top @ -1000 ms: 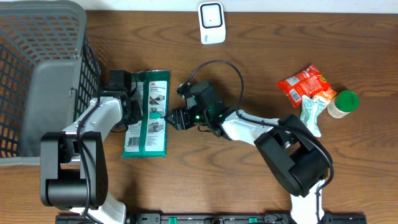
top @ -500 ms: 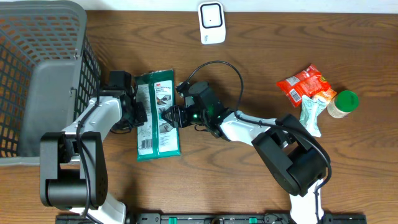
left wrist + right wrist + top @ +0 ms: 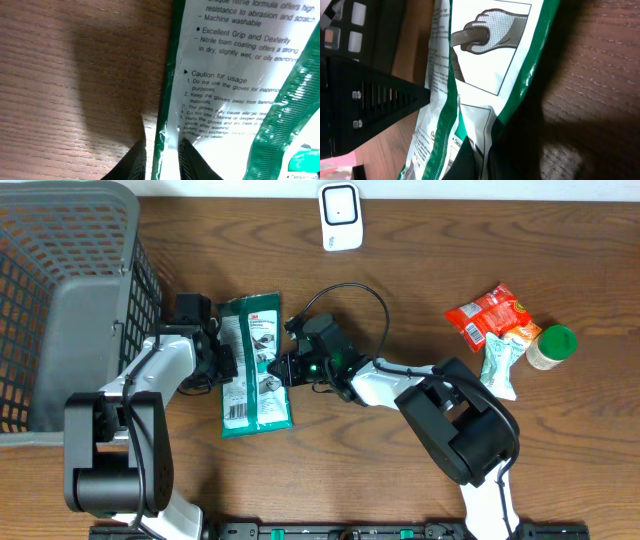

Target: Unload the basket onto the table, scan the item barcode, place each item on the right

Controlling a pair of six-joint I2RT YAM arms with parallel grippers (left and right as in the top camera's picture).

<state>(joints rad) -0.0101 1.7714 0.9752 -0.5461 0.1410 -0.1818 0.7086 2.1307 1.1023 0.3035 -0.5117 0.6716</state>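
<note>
My left tool [image 3: 222, 367] stands part open at the left edge of the glove packet [image 3: 255, 385], my right tool [image 3: 283, 370] pinches it by its right edge; it lies left of centre on the wooden worktop [image 3: 400, 470], near a mesh basket [image 3: 60, 290].

White arm links [image 3: 160, 366], looped black cable [image 3: 355, 286]

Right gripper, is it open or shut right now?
Shut on the glove packet: in the right wrist view the right gripper pinches its green edge, fingertips together.
</note>
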